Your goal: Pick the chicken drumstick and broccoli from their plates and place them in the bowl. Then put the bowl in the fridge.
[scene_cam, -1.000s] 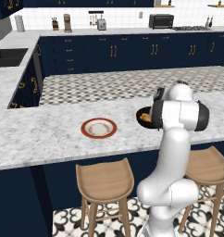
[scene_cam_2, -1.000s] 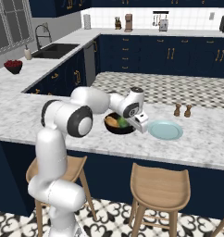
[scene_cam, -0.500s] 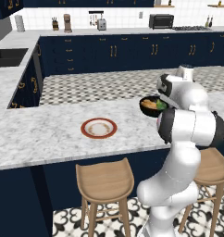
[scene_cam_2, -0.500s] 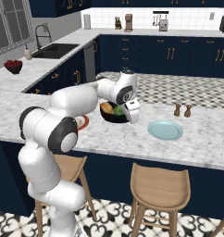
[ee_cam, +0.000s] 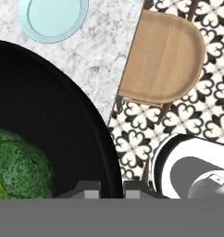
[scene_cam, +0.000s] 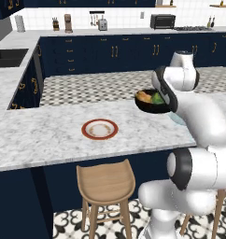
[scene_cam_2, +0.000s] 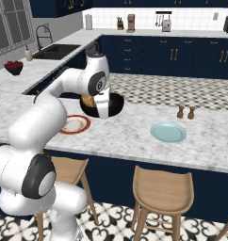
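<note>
The glossy black bowl [scene_cam: 151, 103] hangs above the counter, clear of the marble. My gripper [scene_cam: 168, 105] is shut on its rim. In the hand view my gripper [ee_cam: 111, 189] straddles the bowl [ee_cam: 63, 115] wall, one tip inside and one outside. The golden-brown chicken drumstick [scene_cam: 143, 96] and the green broccoli [scene_cam: 158, 99] lie inside it. The broccoli [ee_cam: 19, 166] shows close up. From the right, the hand covers part of the bowl [scene_cam_2: 117, 104], with the drumstick [scene_cam_2: 87, 101] peeking out. The red-rimmed plate [scene_cam: 100, 129] and the pale blue plate [scene_cam_2: 168, 132] lie bare. The fridge is out of view.
Two small brown shakers [scene_cam_2: 186, 112] stand behind the blue plate. Wooden stools [scene_cam: 105, 181] [scene_cam_2: 163, 187] sit under the counter's near edge. A sink [scene_cam_2: 57, 51] lies in the far left counter. Navy cabinets line the back wall.
The bowl has risen off the counter and drifted a little toward the red-rimmed plate, still gripped. The arm's elbow has swung round to the near side. The plates have stayed put.
</note>
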### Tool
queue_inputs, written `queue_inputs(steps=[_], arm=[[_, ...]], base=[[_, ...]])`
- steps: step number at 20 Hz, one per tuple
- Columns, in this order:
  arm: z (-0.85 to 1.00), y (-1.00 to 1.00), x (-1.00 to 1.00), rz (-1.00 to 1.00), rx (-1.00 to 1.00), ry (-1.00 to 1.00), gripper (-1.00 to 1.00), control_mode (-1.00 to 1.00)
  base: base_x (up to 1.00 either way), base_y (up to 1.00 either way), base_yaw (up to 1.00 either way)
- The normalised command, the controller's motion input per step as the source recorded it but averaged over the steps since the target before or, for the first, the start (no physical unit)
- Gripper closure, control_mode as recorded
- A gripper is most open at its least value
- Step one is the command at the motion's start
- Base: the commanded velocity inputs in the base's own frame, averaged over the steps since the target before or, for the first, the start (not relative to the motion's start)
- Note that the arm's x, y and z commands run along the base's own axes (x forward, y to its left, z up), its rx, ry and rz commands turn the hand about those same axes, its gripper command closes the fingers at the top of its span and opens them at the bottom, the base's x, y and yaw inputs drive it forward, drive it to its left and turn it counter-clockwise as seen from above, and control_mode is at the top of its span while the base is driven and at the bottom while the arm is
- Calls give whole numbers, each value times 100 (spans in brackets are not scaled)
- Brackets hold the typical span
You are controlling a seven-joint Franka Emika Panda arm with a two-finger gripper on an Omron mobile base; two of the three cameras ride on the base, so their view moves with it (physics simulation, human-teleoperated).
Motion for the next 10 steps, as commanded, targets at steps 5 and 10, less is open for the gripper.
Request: queue_inputs(steps=[5,10], arm=[[57,62,-100,-27,0,-5,100,-100],[43,32,-83,-25,0,-3,100,-100]], base=[[0,0,0],[0,0,0]])
